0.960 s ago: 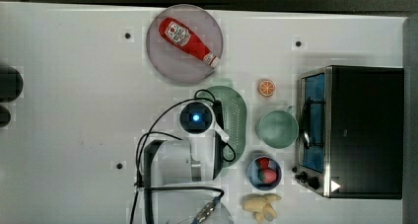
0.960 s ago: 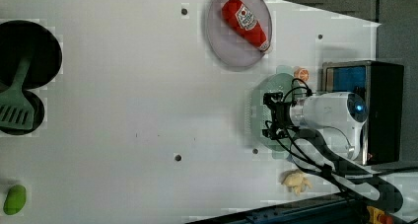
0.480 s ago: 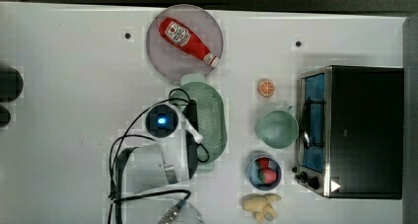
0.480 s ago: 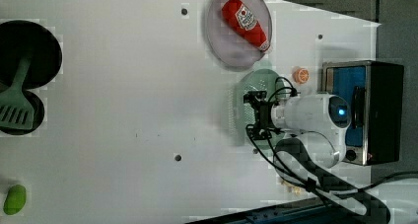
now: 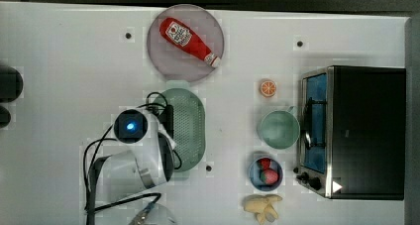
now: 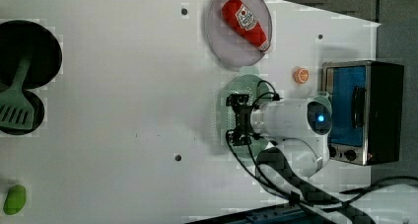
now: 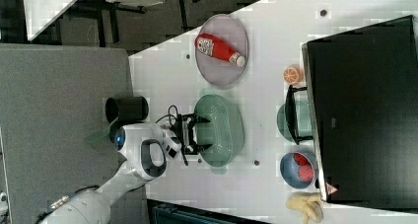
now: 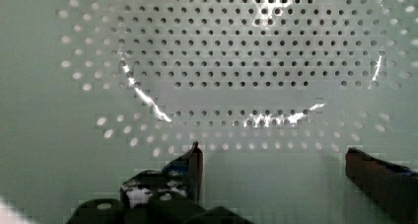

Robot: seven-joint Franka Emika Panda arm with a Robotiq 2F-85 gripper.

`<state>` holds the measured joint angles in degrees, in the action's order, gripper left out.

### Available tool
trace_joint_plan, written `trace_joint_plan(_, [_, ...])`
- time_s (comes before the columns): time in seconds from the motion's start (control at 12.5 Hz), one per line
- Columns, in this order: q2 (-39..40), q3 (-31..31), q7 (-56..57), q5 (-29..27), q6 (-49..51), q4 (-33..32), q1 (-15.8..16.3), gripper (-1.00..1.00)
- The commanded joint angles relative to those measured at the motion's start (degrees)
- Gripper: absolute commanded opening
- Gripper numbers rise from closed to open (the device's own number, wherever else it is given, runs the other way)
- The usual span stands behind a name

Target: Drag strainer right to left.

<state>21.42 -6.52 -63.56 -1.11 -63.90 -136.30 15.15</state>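
Gripper point(image 7: 203, 133) spread wide inside strainer point(image 5: 190, 128), fingers down against wall to push it toward top view's left.

White table point(image 5: 64, 51) with a grey plate point(image 5: 158, 54) holding a red ketchup bottle point(image 5: 187, 38). Toaster oven point(image 5: 369, 131) at the top view's right; beside it an orange half point(image 5: 268, 88), a plain green bowl point(image 5: 278, 129), a blue bowl of strawberries point(image 5: 266, 174), and bananas point(image 5: 262, 206). Left view: green spatula point(image 6: 15, 108) on black pans, a lime point(image 6: 15, 199).
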Motion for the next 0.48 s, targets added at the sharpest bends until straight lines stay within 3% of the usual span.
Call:
trace_joint_plan(0.08, [1.74,-0.73,-6.20,0.49,0.17,2.73,4.13,1.00])
trace_joint_plan(0.48, [5.56,-0.77,-6.97,-5.17,0.19,8.34,9.29,1.00])
